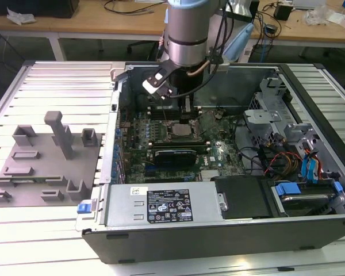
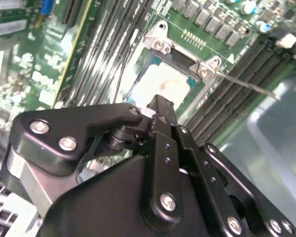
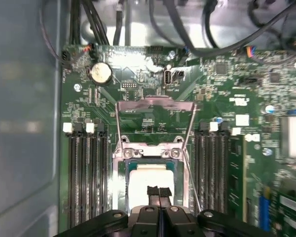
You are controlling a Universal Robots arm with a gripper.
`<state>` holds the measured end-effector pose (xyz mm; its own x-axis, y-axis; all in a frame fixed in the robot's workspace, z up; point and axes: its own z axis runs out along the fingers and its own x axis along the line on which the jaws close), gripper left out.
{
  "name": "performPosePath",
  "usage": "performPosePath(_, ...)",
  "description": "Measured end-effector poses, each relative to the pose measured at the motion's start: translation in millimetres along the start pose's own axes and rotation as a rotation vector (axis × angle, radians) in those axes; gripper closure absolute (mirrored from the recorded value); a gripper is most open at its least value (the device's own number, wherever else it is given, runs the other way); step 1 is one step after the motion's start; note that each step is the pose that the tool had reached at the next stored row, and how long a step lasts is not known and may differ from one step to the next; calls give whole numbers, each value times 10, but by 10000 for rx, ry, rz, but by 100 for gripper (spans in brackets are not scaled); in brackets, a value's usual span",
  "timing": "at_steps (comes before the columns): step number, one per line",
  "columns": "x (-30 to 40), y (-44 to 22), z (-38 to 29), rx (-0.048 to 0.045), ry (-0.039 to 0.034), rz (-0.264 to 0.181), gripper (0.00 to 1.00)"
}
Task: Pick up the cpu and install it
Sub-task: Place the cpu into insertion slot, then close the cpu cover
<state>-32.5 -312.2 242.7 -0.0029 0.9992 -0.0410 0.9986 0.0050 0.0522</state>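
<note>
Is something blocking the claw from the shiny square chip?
Nothing visible does. The gripper is right at the cpu, which lies inside the socket frame with its lid open.

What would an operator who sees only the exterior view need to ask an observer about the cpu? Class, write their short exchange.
Operator: In the exterior view the arm hangs over the open case. Where is the cpu?
Observer: In the first wrist view the cpu lies flat in the socket frame, pale top up.
Operator: And the end effector?
Observer: The end effector is over the cpu with its fingers together. I cannot tell whether it touches the chip.
</note>
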Motion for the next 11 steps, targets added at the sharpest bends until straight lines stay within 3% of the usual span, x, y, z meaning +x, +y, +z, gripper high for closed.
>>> performPosePath(3, -3, 5, -88, 0, -2, -1, 89)
performPosePath(11, -4, 5, -95, 0, -4, -1, 89)
